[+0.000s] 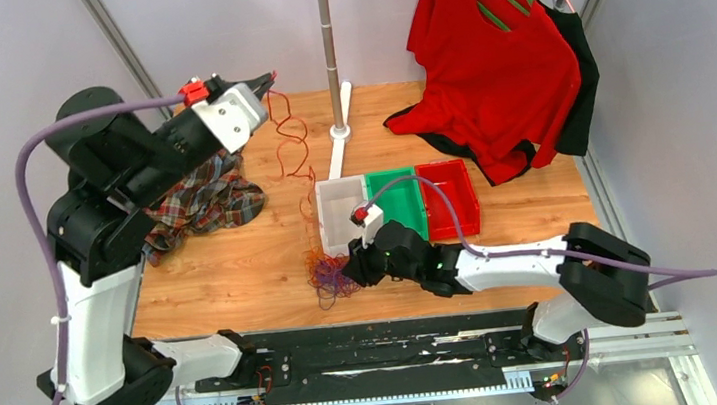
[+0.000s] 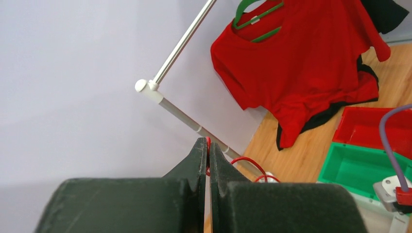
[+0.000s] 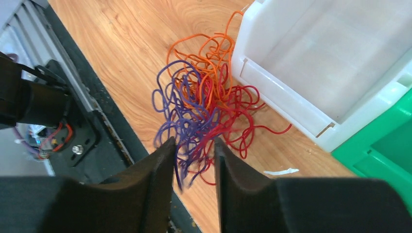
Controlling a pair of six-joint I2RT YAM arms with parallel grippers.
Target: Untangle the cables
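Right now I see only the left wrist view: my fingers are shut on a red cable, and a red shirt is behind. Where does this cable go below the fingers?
Observer: In the top view the red cable hangs from the left gripper in wavy loops down to the table, toward the tangle beside the white bin.
Operator: Is the right gripper busy there?
Observer: Yes. The right gripper is low over the tangle, jaws apart, with purple loops between its fingers.
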